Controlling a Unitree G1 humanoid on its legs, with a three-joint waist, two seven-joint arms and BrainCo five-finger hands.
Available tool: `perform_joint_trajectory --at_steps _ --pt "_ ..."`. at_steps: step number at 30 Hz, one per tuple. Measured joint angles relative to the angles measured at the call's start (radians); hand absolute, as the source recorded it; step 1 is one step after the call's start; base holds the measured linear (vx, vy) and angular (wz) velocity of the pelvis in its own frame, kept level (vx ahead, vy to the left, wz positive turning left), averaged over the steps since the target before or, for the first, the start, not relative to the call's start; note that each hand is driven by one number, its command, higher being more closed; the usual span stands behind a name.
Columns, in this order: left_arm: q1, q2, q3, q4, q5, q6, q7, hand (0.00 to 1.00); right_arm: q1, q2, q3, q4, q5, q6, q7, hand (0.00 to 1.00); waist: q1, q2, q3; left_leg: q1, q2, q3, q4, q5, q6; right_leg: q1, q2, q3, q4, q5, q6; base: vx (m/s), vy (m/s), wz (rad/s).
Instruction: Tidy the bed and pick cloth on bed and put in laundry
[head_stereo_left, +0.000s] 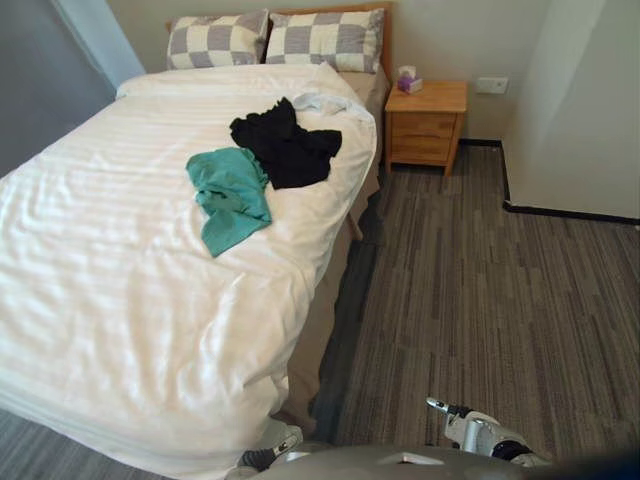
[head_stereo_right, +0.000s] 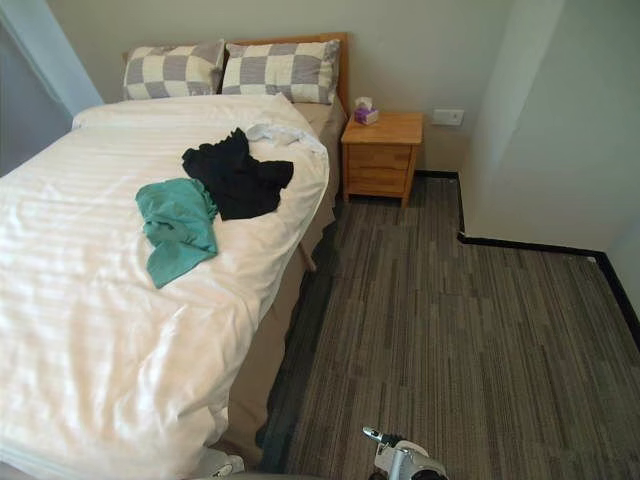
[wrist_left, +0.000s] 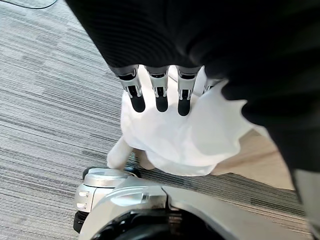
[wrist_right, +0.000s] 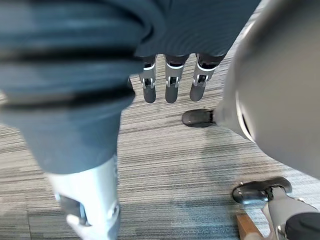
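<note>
Left hand (wrist_left: 160, 95): fingers straight and slack, hanging above the bed's (head_stereo_left: 120, 300) white foot corner.
Teal cloth (head_stereo_left: 232, 195): crumpled mid-bed, toward the right edge.
Black cloth (head_stereo_left: 285, 148): touching the teal one, nearer the head.
Pillows (head_stereo_left: 325, 38): chequered pair along the head edge.
Nightstand (head_stereo_left: 425, 125): beside the head corner, drawers shut, tissue box (head_stereo_left: 408, 80) on top.
Right hand (wrist_right: 171, 85): fingers straight, relaxed, above carpet (head_stereo_left: 480, 290).

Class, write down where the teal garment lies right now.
In the eye views the teal garment lies crumpled on the white duvet, toward its right edge, its far corner touching the black garment that lies nearer the pillows.
</note>
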Motion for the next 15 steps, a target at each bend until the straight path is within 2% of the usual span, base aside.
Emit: perform_joint_trajectory --at_steps 2,3,9,10,12,13,14,15 --pt "-0.002 0.003 0.000 0.000 0.011 0.017 0.000 0.00 -0.001 0.005 0.003 0.000 0.001 0.013 0.008 0.00 0.000 -0.006 -0.002 0.010 -0.001 -0.002 -0.021 -0.001 0.001 0.009 0.000 -0.004 0.000 0.002 0.003 -0.06 0.022 0.16" --pt "-0.032 -0.001 0.030 0.002 0.055 0.095 -0.013 0.00 -0.013 0.036 0.066 0.002 0.021 0.048 0.008 0.00 -0.009 -0.029 -0.027 0.035 0.007 -0.021 -0.071 0.004 -0.005 0.014 0.002 -0.022 -0.001 -0.003 -0.003 -0.02 0.007 0.03" --pt "-0.031 -0.001 0.030 0.002 0.051 0.092 -0.012 0.00 0.005 0.033 0.051 -0.002 0.020 0.039 0.017 0.00 -0.015 -0.037 -0.021 0.032 0.007 -0.019 -0.072 0.004 -0.004 0.005 0.003 -0.021 -0.001 -0.003 -0.002 0.00 0.000 -0.01" --pt "-0.029 0.000 0.030 0.004 0.044 0.086 -0.010 0.00 0.017 0.035 0.014 -0.011 0.013 0.012 0.042 0.00 -0.019 -0.040 -0.022 0.022 0.007 -0.016 -0.073 0.003 -0.003 -0.005 0.003 -0.017 0.000 -0.005 0.000 0.00 0.007 -0.09" --pt "-0.022 0.003 0.030 0.007 0.002 0.059 0.009 0.00 0.054 0.035 -0.075 -0.044 -0.030 -0.072 0.118 0.00 -0.026 -0.049 -0.019 -0.002 0.007 0.002 -0.071 0.001 -0.002 -0.028 0.002 -0.006 0.006 -0.006 0.002 0.03 0.032 -0.17" --pt "-0.020 0.005 0.030 0.007 -0.013 0.052 0.011 0.00 0.063 0.033 -0.101 -0.047 -0.045 -0.094 0.138 0.00 -0.026 -0.051 -0.018 -0.003 0.007 0.005 -0.071 0.001 -0.001 -0.033 0.003 -0.002 0.007 -0.006 0.002 0.06 0.062 -0.26" --pt "-0.022 0.009 0.029 0.026 -0.053 0.024 0.034 0.00 0.104 0.008 -0.171 -0.059 -0.101 -0.170 0.206 0.00 -0.033 -0.060 -0.006 -0.006 0.013 0.026 -0.070 0.000 0.000 -0.082 -0.003 0.006 0.099 -0.045 -0.001 0.03 0.058 -0.25" --pt "-0.023 0.016 0.028 0.033 -0.067 0.004 0.048 0.00 0.139 0.003 -0.189 -0.058 -0.141 -0.215 0.245 0.00 -0.038 -0.076 -0.002 -0.017 0.014 0.042 -0.067 -0.007 0.003 -0.145 -0.014 0.020 0.194 -0.096 0.000 0.00 0.061 -0.33"
